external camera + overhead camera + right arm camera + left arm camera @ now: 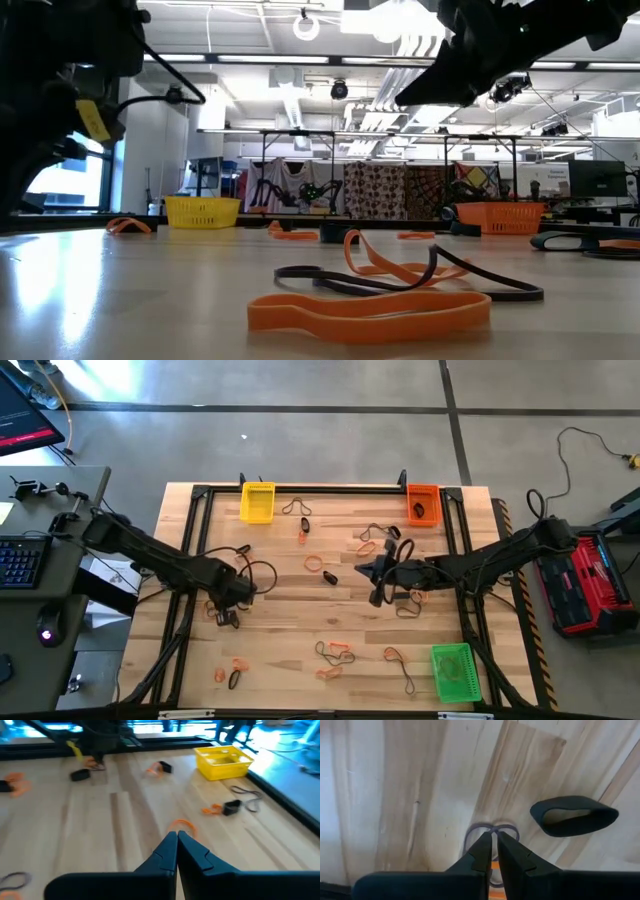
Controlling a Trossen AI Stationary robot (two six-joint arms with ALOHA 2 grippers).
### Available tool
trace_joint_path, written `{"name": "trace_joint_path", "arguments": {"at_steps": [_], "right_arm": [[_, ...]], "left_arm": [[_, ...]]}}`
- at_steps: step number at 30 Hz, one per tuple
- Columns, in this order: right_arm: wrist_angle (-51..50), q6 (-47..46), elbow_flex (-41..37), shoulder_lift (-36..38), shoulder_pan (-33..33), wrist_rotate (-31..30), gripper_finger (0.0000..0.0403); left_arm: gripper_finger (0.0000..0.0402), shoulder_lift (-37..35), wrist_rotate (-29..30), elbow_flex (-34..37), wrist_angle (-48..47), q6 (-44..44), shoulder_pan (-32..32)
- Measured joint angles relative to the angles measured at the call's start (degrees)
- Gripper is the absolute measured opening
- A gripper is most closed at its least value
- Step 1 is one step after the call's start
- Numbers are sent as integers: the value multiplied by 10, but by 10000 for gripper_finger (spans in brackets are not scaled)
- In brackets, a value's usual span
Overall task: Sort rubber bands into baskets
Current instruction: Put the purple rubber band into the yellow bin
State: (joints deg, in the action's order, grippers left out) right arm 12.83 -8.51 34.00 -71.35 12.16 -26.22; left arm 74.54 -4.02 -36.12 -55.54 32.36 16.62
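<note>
Orange, black and thin grey rubber bands lie scattered over the wooden table (330, 625). The yellow basket (257, 502) stands at the far left, the orange basket (423, 505) at the far right, the green basket (452, 672) at the near right. My left gripper (228, 615) points straight down at the table's left side, slightly open over a thin grey band (492, 831). A wide black band (574, 815) lies beside it. My right gripper (362, 570) hovers shut over the table's middle with nothing in it (176, 837). My left gripper holds its two fingertips over the middle of the thin grey band (493, 827), coming from above and pointing down. The band lies loose in a figure of eight, with a small loop on either side of the tips. It lies against the tabletop.
A black frame rail (330, 488) runs round the table's far edge and its sides. A red and black case (585, 585) stands off the right edge, a keyboard (20, 560) off the left. Orange and black bands (370, 310) lie near the front edge.
</note>
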Motion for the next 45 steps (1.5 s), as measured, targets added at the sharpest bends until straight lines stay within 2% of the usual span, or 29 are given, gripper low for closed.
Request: {"name": "trace_joint_path", "arguments": {"at_steps": [9,13,24,36,40,45], "right_arm": [[4,25,0,0,0,10,0],[4,26,0,0,0,10,0],[-1,26,0,0,0,11,0],[-6,26,0,0,0,11,0],[-11,26,0,0,0,11,0],[-11,26,0,0,0,11,0]], "left_arm": [[111,31,7,0,3,0,14],[128,38,8,0,3,0,14],[128,72,19,0,32,4,14],[125,77,20,-1,30,5,14],[105,77,17,-1,31,5,14],[57,77,15,0,31,0,14]]}}
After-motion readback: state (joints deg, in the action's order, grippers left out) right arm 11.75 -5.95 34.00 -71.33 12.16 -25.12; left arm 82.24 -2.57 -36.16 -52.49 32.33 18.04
